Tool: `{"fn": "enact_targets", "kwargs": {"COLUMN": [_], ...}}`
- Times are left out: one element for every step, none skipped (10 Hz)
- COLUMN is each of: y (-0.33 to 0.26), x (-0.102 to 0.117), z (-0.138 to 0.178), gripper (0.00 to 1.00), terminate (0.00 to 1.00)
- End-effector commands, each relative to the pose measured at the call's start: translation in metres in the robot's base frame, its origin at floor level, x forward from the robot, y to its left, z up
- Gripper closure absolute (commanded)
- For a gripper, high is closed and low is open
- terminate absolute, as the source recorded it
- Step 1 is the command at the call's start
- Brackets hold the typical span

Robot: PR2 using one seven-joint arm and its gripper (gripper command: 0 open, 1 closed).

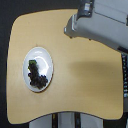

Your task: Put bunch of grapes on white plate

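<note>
The white plate [38, 68] is oval and glossy and sits on the wooden table toward the exterior view's left. The bunch of grapes [36, 75] lies on the plate, a dark purple-black cluster with a bit of green stem at its far end. A grey arm [95, 25] reaches in from the top right, well away from the plate. Its blunt grey end points left over the table's far edge. The fingers of my gripper do not show clearly, so I cannot say whether they are open or shut.
The light wooden table [85, 75] has rounded corners and dark floor around it. A dark strip of equipment [124, 75] stands at the right edge. Grey and white parts [60, 122] show below the table's near edge.
</note>
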Motion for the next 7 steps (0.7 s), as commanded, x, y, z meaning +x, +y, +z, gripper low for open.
{"fn": "enact_targets", "kwargs": {"y": [-0.076,-0.088,-0.096,-0.103,-0.105,-0.108,-0.114], "x": [-0.017,-0.020,-0.024,-0.030,-0.034,-0.040,-0.043], "z": [0.020,0.024,0.027,0.030,0.029,0.028,0.026], "gripper": [0.00,0.00,0.00,0.00,0.00,0.00,0.00], "terminate": [0.00,0.00,0.00,0.00,0.00,0.00,1.00]}}
